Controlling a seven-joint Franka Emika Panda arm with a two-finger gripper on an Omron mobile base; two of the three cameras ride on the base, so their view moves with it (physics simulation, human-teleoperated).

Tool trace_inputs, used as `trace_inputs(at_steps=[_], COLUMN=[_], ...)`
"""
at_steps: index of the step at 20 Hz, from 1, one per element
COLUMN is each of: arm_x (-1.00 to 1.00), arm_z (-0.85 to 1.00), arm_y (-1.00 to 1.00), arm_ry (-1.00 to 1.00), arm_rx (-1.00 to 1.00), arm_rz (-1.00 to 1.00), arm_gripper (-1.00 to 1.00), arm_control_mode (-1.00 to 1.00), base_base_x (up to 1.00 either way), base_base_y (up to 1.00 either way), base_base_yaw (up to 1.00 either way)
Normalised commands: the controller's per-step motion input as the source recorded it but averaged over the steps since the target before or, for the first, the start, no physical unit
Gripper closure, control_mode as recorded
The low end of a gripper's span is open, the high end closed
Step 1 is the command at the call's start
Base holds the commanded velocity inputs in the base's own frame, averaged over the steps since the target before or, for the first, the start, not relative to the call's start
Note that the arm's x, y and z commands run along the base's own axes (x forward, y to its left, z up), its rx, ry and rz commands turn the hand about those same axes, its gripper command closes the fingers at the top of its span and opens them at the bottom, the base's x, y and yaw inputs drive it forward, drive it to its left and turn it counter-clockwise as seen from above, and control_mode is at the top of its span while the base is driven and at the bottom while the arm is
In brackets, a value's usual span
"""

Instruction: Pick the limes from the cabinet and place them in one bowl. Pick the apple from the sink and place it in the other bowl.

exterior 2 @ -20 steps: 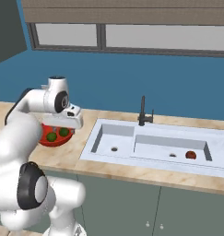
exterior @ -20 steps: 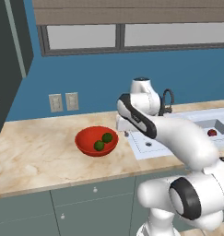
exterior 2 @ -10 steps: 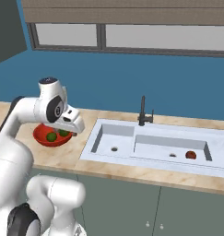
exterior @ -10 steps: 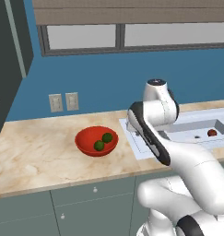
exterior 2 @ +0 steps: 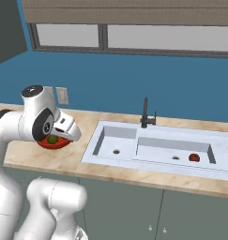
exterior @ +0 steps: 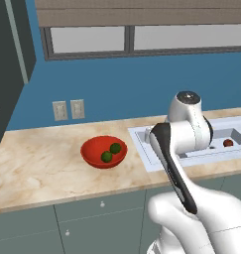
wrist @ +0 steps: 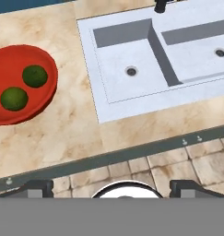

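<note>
Sitting together in the red bowl [wrist: 21, 85] well back from the counter's [exterior: 32, 168] front edge, both limes [wrist: 25, 87] are done; your gripper [wrist: 114, 188] carries nothing, fingers spread, since the apple [exterior 2: 194, 157] waits in the sink's [exterior 2: 157, 140] right basin.

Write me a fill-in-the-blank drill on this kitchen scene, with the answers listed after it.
1. Both limes lie inside the ____ bowl.
2. The apple sits in the ____ basin of the sink.
3. The bowl stands on the counter to the ____ of the sink.
4. The black ____ rises behind the sink.

Missing words: red; right; left; faucet
</note>
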Motion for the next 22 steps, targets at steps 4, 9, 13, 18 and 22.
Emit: trace_inputs(at_steps=[4, 9, 13, 18, 22], arm_x=[-0.37, -0.05, 0.0, 0.0, 0.0], arm_z=[0.17, 0.0, 0.0, 0.0, 0.0], arm_y=[0.0, 0.0, 0.0, 0.0, 0.0], arm_ry=[0.05, 0.0, 0.0, 0.0, 0.0], arm_rx=[-0.02, 0.0, 0.0, 0.0, 0.0], arm_rz=[0.08, 0.01, 0.0, 0.0, 0.0], arm_gripper=[-1.0, -1.0, -1.0, -1.0, -1.0], arm_control_mode=[-1.0, -1.0, -1.0, 1.0, 1.0], base_base_x=[0.0, 0.0, 0.0, -0.31, -0.16], base_base_y=[0.0, 0.0, 0.0, -0.17, -0.3], base_base_yaw=[0.0, 0.0, 0.0, -0.03, -0.03])
